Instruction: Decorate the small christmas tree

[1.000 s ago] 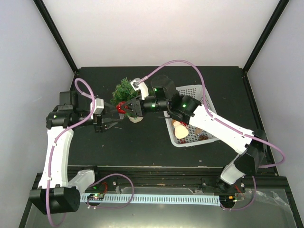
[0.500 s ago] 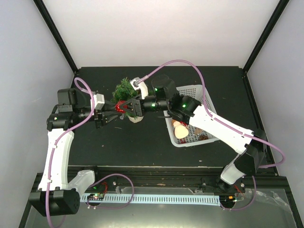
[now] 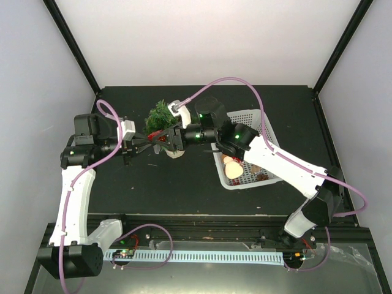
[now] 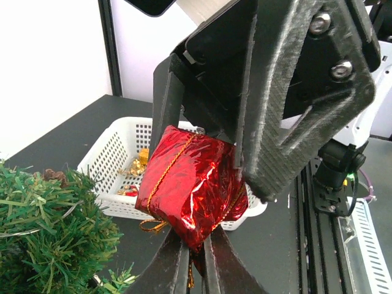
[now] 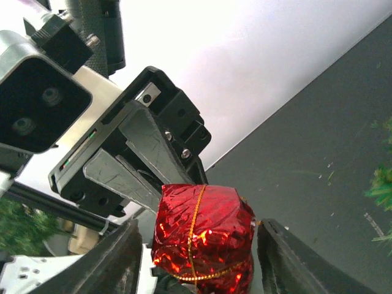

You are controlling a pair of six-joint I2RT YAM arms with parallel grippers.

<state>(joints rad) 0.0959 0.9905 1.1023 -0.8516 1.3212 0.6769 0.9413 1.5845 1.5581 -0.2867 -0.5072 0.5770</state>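
Note:
A red foil gift ornament (image 3: 160,138) with gold string hangs just in front of the small christmas tree (image 3: 160,115), which stands in a white pot (image 3: 176,153). My left gripper (image 4: 195,251) is shut, pinching the ornament's (image 4: 193,184) lower corner and string. My right gripper (image 5: 199,228) stands open; its jaws flank the ornament (image 5: 202,239) with a gap on each side. In the top view the two grippers meet tip to tip, left gripper (image 3: 152,141) and right gripper (image 3: 165,139). Tree sprigs (image 4: 49,233) show at lower left in the left wrist view.
A white mesh basket (image 3: 245,113) stands right of the tree, under the right arm, holding several ornaments, among them a pale round one (image 3: 231,165). From the left wrist the basket (image 4: 116,153) shows gold and red pieces inside. Black mat covers the table.
My left gripper shut on the ornament's lower end. My right gripper's jaws opened away from the ornament.

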